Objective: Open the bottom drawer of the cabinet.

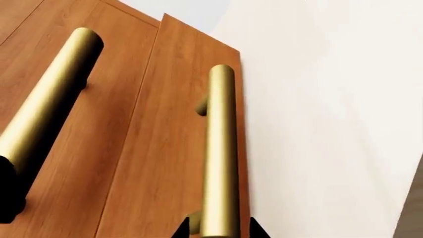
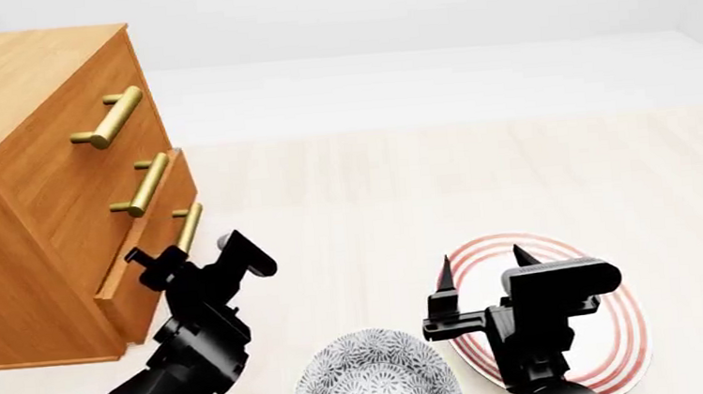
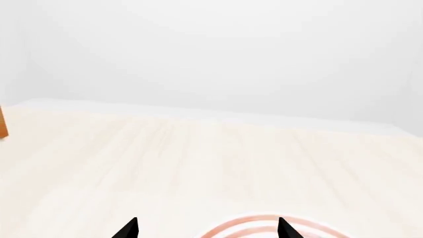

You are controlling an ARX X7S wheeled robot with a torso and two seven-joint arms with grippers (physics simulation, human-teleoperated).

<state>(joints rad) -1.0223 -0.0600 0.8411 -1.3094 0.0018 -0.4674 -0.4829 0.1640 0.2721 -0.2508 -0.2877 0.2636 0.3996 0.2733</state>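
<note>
**A:** Where is the cabinet?

**B:** In the head view the cabinet (image 2: 23,176) fills the 9 to 10 o'clock part of the frame, an orange-brown wooden chest standing on the pale floor (image 2: 452,189). Three brass bar handles run down its front. The bottom drawer (image 2: 156,255) is the lowest one, and its front stands a little proud of the two fronts above it.

**A:** And the left gripper?

**B:** The left gripper (image 2: 180,257) is at about 8 o'clock, right at the bottom drawer's handle (image 1: 221,148). In the left wrist view that handle runs between the two black fingertips (image 1: 188,229), one showing on each side of the bar. The fingers straddle it; whether they actually press on the brass I cannot tell. The middle drawer's handle (image 1: 49,94) lies beside it in that view.

**A:** The right gripper?

**B:** The right gripper (image 2: 481,276) is at about 5 o'clock, fingers spread wide and holding nothing, pointed tips up. It hangs over a red-ringed plate (image 2: 613,327). The right wrist view shows both tips apart with the plate's rim between them.

**A:** Anything else?

**B:** A grey patterned bowl (image 2: 372,379) sits at 6 o'clock, just beside the plate.
</note>
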